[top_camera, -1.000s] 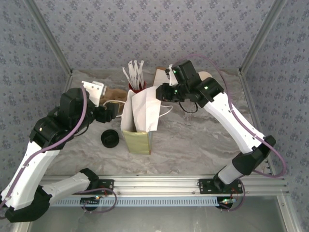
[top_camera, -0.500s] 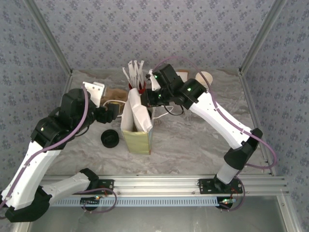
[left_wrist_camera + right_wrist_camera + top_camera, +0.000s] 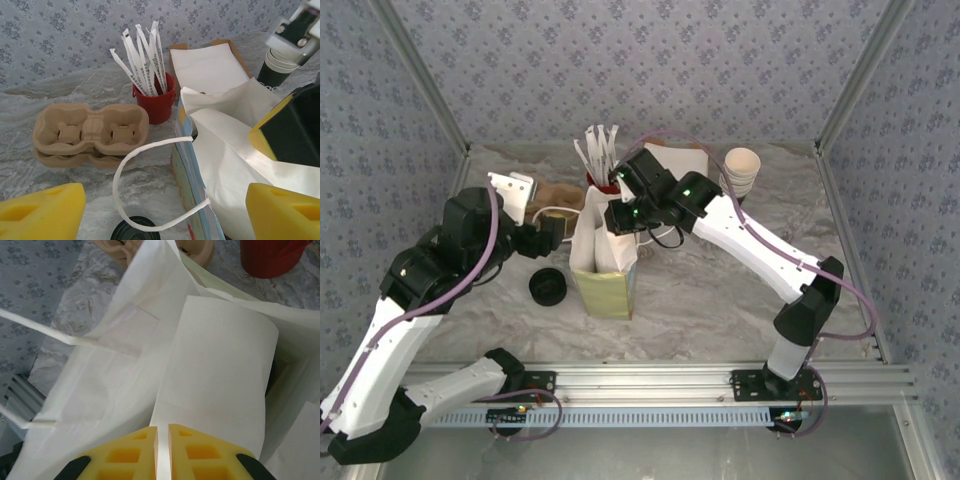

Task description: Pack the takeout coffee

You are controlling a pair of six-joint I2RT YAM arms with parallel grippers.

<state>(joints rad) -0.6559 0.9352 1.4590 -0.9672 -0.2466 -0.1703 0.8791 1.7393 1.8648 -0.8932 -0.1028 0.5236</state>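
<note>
The left arm bends in from the left of the bag [image 3: 610,258], its gripper [image 3: 165,205] spread wide and facing the bag's handle. The coffee [image 3: 548,288] stands on the bench [image 3: 720,290] just left of the bag, black lid up, its sides hardly showing. Bare bench lies right of the bag. The right arm arches over from that side, its gripper [image 3: 162,430] pinching a white napkin in the bag's mouth. Behind the bag stand a red pot [image 3: 155,102] and a cup stack [image 3: 742,168].
</note>
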